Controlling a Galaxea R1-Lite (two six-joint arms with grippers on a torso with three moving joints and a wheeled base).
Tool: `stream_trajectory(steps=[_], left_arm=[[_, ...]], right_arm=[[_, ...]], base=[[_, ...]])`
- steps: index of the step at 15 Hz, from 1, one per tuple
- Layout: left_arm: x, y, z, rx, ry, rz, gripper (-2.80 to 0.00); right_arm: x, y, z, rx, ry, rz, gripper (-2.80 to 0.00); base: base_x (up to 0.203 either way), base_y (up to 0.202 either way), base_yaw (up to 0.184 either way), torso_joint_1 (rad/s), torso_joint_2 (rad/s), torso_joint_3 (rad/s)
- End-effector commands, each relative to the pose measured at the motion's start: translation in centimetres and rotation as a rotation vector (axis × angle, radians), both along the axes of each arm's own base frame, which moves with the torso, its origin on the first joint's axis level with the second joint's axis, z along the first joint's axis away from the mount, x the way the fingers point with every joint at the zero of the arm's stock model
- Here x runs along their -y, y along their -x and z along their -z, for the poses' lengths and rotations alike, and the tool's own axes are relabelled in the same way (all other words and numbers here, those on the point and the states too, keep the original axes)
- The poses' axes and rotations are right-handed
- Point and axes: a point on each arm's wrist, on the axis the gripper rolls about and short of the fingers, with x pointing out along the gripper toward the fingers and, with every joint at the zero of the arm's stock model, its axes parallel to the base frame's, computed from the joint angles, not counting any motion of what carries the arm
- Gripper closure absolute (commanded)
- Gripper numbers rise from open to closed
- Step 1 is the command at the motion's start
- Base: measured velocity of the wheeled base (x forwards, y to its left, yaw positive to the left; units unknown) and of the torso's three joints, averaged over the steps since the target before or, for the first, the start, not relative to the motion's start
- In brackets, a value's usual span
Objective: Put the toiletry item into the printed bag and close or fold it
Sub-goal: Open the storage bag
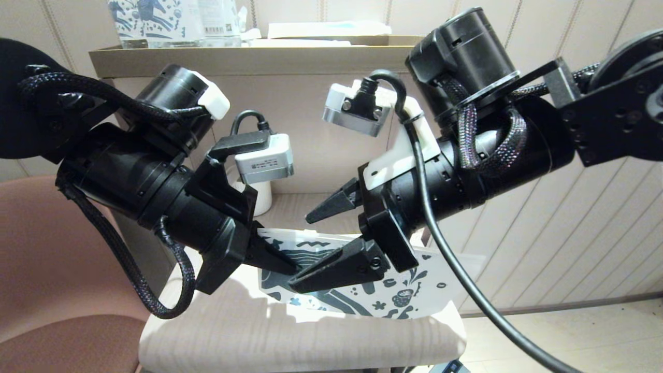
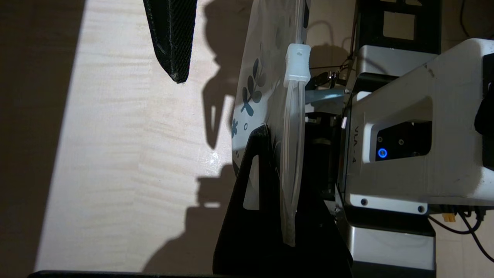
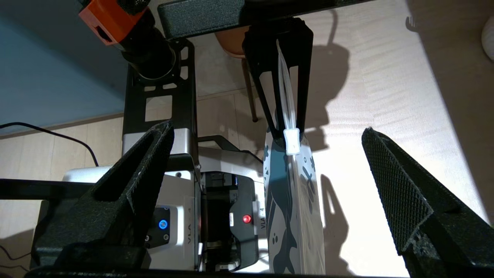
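Right gripper wide, empty, facing the bag.
Left gripper clamps the bag's zip edge, holding it above the table; the slider sits straight ahead between the right jaws, zip running toward it.

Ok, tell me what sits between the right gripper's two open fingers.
The printed bag, edge-on with its slider tab, held up by the left gripper. Clearest in the right wrist view; neither finger touches it.

Centre frame, above the table: bag held on edge between left gripper, at its left end, and right gripper, straddling it. Behind, mug; upper left, packs on a shelf.
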Motion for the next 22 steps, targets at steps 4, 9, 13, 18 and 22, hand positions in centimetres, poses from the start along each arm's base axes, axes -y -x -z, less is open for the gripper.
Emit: stream_trajectory(steps=[4,9,13,18,22], left_arm=[[0.03,-0.05,0.05,0.001,0.001,0.005,0.0],[0.01,-0.02,0.08,0.002,0.0,0.005,0.0],[0.04,0.0,0.04,0.005,0.001,0.007,0.0],[0.35,-0.34,-0.29,0.004,0.031,0.03,0.0],[0.21,-0.21,0.07,-0.009,0.021,0.029,0.0]], right_arm=[[0.01,0.04,0.01,0.0,0.002,-0.005,-2.8],[-0.02,0.02,0.05,0.007,0.004,-0.011,0.0],[0.02,0.06,0.0,0.008,0.003,-0.013,0.0],[0.28,0.07,0.59,-0.01,0.023,-0.006,0.0],[0.77,-0.26,0.62,-0.012,0.025,0.014,0.0]], base=[[0.0,0.0,0.0,0.0,0.0,0.0],[0.0,0.0,0.0,0.0,0.0,0.0],[0.0,0.0,0.0,0.0,0.0,0.0],[0.0,0.0,0.0,0.0,0.0,0.0],[0.0,0.0,0.0,0.0,0.0,0.0]])
